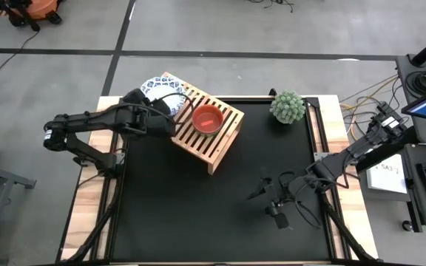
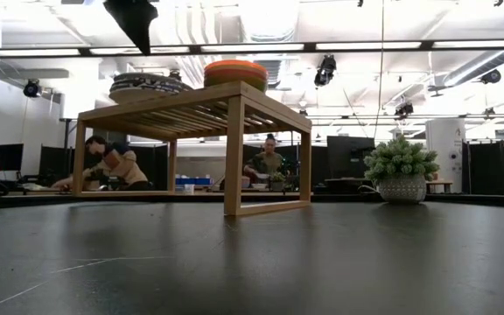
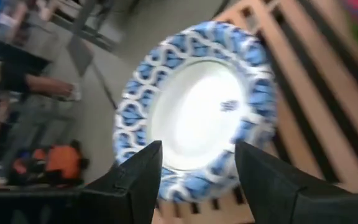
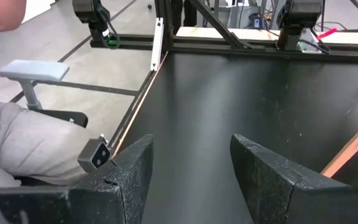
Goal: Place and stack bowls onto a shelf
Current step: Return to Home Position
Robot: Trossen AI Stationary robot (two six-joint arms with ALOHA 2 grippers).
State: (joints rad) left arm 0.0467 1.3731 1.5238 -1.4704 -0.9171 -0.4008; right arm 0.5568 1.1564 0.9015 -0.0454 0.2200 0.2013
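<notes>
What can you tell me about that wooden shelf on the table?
The shelf is a light-brown wooden rack, its top made of parallel slats with gaps between them. It stands upright on short legs on the black table, turned at an angle to the table's edges. White, blue-patterned bowls sit at its far end, and a red bowl tops a coloured stack near the middle. The left gripper hangs open above the patterned bowls.
</notes>
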